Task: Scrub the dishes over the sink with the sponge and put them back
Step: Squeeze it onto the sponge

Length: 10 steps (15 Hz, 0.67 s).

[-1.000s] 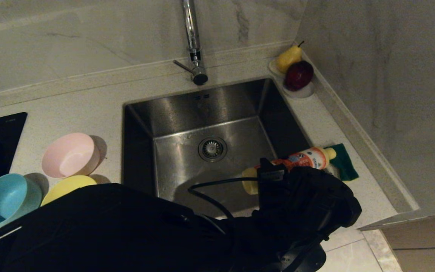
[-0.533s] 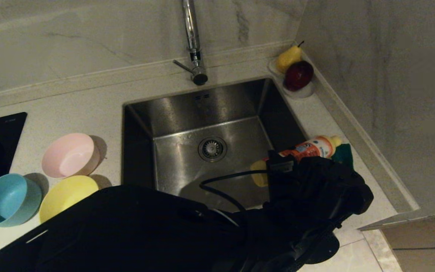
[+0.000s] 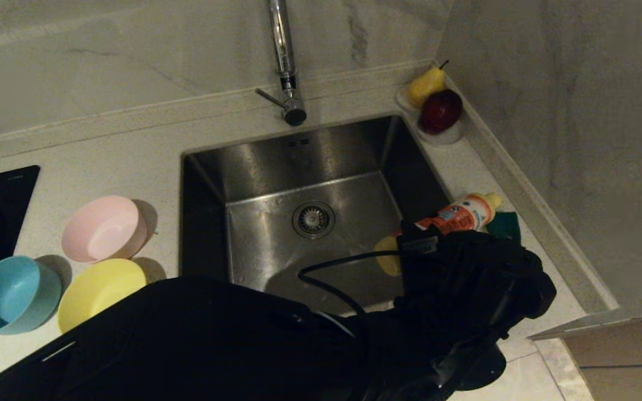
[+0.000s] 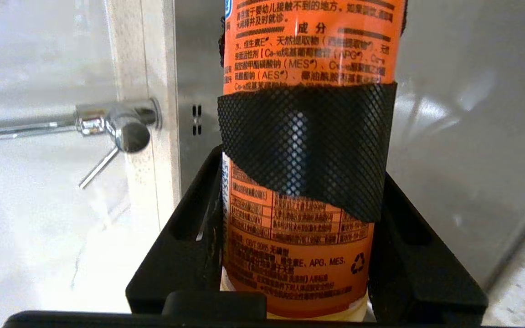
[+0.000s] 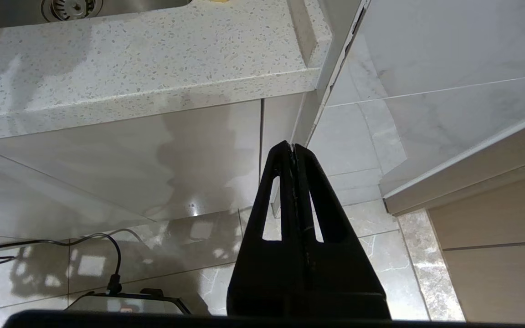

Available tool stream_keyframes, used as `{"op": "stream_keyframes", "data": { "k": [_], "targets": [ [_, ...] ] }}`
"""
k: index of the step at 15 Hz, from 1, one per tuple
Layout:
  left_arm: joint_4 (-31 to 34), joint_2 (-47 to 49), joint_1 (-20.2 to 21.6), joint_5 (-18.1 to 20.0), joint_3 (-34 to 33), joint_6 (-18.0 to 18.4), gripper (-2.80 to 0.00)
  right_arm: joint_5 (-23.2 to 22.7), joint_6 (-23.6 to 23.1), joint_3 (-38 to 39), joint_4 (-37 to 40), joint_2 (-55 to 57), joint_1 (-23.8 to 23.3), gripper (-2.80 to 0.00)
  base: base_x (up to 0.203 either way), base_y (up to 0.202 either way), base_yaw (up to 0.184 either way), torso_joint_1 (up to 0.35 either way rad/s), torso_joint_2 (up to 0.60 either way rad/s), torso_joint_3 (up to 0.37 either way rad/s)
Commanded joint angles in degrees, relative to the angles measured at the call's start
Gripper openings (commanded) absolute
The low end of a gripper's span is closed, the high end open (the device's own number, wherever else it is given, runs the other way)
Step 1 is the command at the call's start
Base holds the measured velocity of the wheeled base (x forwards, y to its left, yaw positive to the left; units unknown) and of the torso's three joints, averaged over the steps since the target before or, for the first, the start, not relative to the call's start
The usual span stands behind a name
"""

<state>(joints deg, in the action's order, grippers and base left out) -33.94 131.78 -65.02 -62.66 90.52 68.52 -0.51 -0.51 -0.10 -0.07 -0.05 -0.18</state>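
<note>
Three bowls [image 3: 103, 228] wait left of the sink [image 3: 310, 223] in my head view, the sponge [image 3: 504, 224] on its right rim behind the bottle [image 3: 457, 214]. My left wrist view shows the left gripper [image 4: 299, 200] clamped on that bottle, lying sideways over the basin; swinging it could knock the sponge in. My right gripper [image 5: 293, 148] is above counter height, fingers together.

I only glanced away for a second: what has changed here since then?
The left gripper, still clamped on the detergent bottle, carried it rightward, covering more of the sponge and uncovering more of the yellow bowl. The pink bowl, blue bowl and sink stayed put.
</note>
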Motion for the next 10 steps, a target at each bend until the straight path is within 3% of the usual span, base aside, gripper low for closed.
{"op": "stream_keyframes", "data": {
  "k": [1, 3, 10],
  "targets": [
    [-0.2, -0.8, -0.6, 0.7, -0.6, 0.4, -2.80, 0.0, 0.0, 0.0, 0.0, 0.0, 0.0, -2.80, 0.000, 0.000, 0.000, 0.000, 0.00, 0.000],
    [-0.1, -1.8, -1.1, 2.5, -1.9, 0.4, -2.80, 0.0, 0.0, 0.0, 0.0, 0.0, 0.0, -2.80, 0.000, 0.000, 0.000, 0.000, 0.00, 0.000],
    [-0.8, -5.8, -1.7, 2.9, -8.1, 0.4, -2.80, 0.0, 0.0, 0.0, 0.0, 0.0, 0.0, -2.80, 0.000, 0.000, 0.000, 0.000, 0.00, 0.000]
  ]
}}
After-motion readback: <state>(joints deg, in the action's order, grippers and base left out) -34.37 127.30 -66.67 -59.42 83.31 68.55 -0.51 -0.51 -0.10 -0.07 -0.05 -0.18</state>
